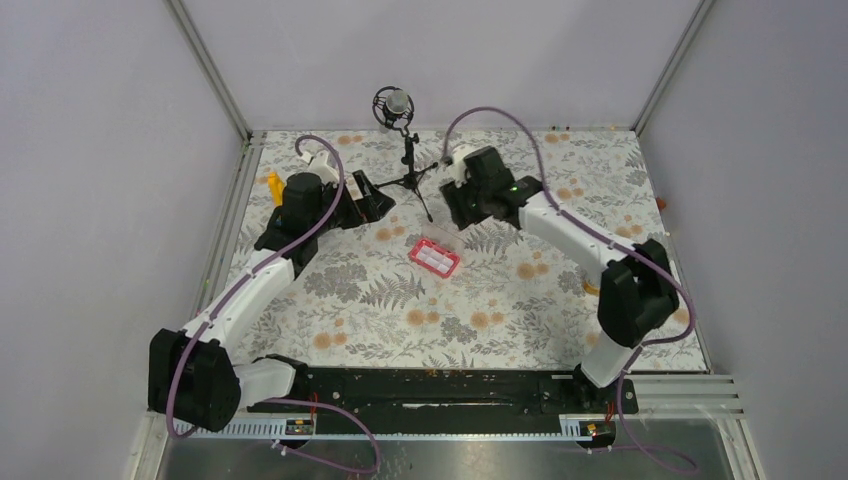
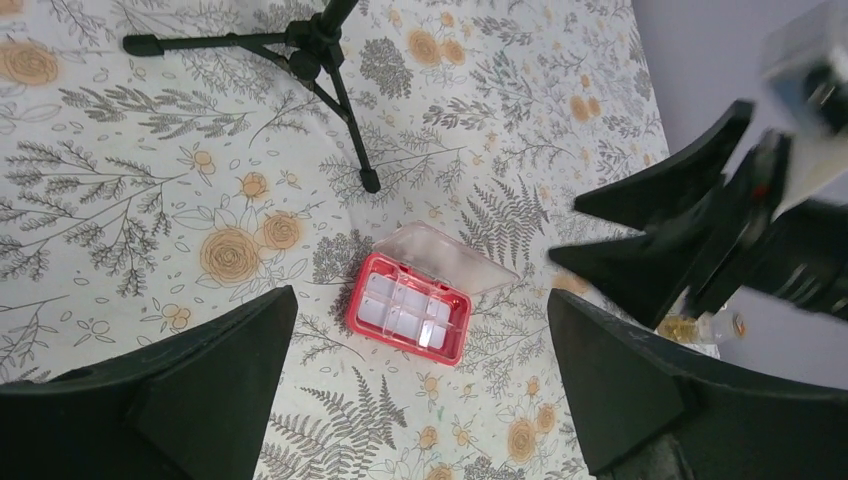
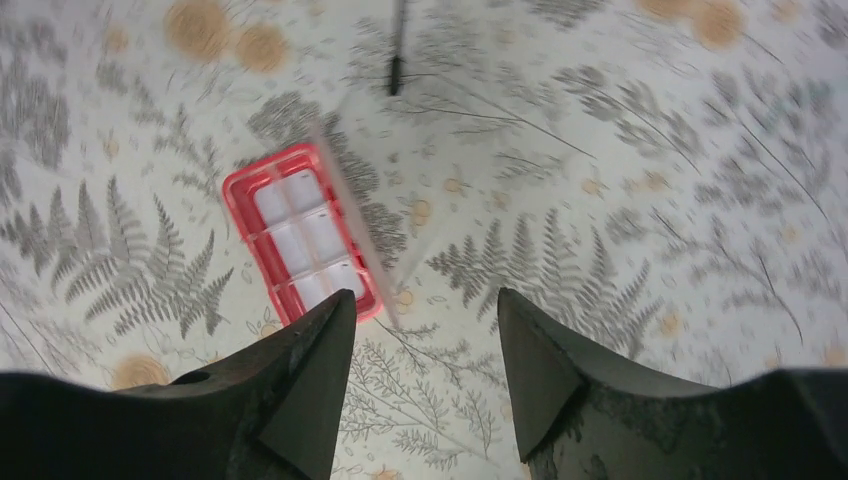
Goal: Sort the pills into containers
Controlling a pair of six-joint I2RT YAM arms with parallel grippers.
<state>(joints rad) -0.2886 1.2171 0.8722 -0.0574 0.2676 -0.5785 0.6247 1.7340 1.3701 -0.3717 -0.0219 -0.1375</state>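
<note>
Jaws of left gripper (image 2: 420, 295) wide apart, of right gripper (image 3: 423, 295) half apart, both empty, pink box (image 2: 408, 308) nearby.

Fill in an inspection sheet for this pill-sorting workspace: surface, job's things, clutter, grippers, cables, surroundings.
Surface: floral cloth, lying flat.
Job's things: pink compartment box mid-cloth, clear lid open; clear bottle with yellowish contents, partly hidden behind the right gripper.
Clutter: microphone on a tripod at the far side.
Grippers: left gripper open, empty; right gripper open, empty.
Cables: purple cable looped along each arm.
Surroundings: plain walls, metal frame posts.
</note>
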